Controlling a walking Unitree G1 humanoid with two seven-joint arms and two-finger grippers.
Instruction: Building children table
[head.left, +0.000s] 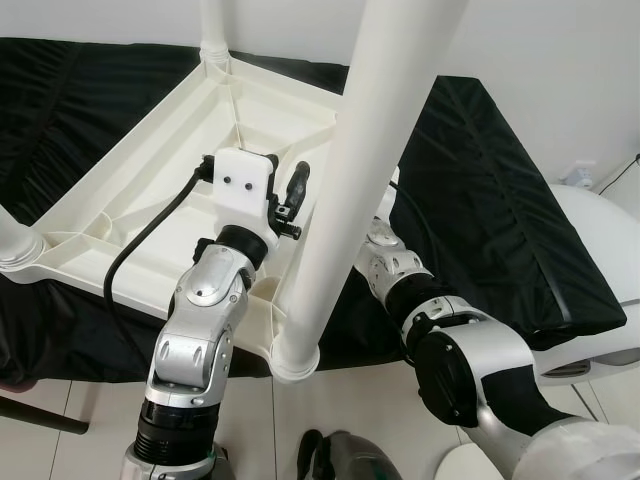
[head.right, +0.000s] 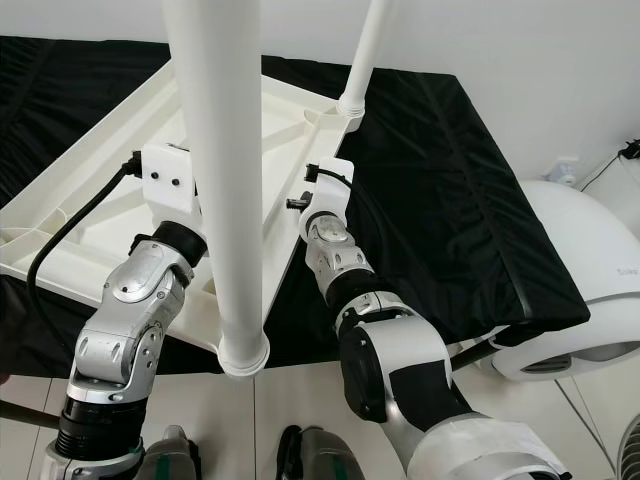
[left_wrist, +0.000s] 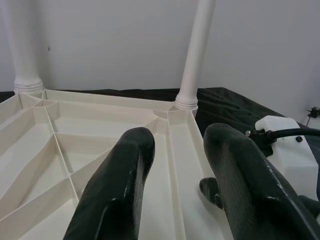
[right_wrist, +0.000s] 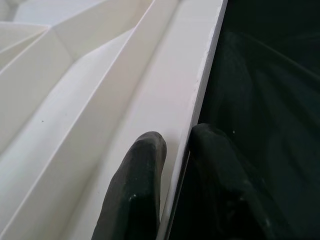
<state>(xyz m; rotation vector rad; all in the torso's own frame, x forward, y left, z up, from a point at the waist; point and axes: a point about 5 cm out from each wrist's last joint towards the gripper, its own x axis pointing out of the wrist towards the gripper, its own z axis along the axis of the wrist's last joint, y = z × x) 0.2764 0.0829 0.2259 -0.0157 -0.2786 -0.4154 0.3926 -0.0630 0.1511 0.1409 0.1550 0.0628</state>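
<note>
White ribbed plastic tabletop (head.left: 150, 190) upside down on black cloth-covered surface (head.right: 470, 200), white tube legs (head.right: 215, 150) standing in corner sockets. Right gripper (right_wrist: 175, 150) fingers pinching tabletop edge, probably to steady it. Left gripper (left_wrist: 175, 175) fingers spread, empty, hovering over ribs.

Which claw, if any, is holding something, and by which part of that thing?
The right claw pinches the upturned white tabletop by its thin side edge. The left claw is open, holding nothing.

Upturned white tabletop (head.right: 290, 115) laid on a black-covered bed (head.right: 440, 190).

A white leg (head.right: 222, 180) is seen socketed at its near corner; the right arm's wrist (head.right: 328, 195) is held against its right edge.
</note>
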